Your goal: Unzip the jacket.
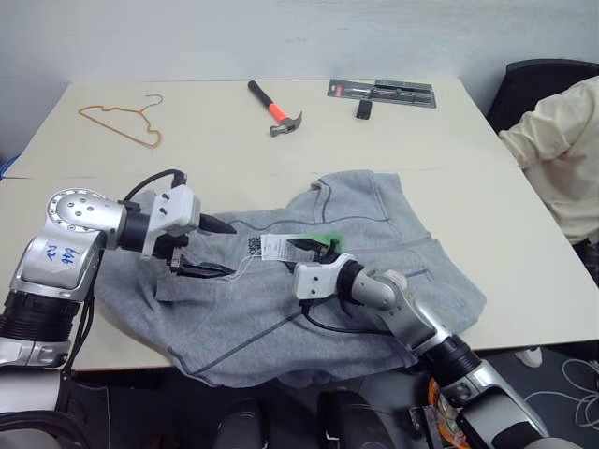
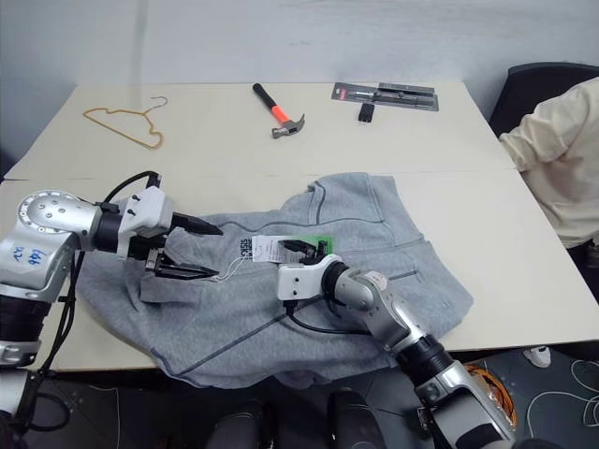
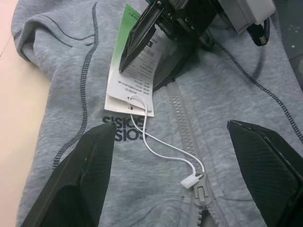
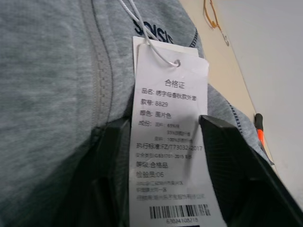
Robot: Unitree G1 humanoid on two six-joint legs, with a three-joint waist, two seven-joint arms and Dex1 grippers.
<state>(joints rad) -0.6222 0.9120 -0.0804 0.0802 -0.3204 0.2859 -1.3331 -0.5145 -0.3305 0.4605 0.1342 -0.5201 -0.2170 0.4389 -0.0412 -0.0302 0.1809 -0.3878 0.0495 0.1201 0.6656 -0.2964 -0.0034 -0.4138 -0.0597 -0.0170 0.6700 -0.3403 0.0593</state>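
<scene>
**Zip still closed, both tools closing in**

Jacket (image 1: 374, 271) lies flat on desk (image 1: 225, 131), soft grey fleece, plastic zip teeth. Left tool (image 3: 163, 184) wide open, empty, straddling zip pull (image 3: 201, 191). Right tool (image 4: 163, 156) partly open around paper hang tag (image 4: 173, 142); grip unclear. Next: pinch pull, anchor fabric.
</scene>
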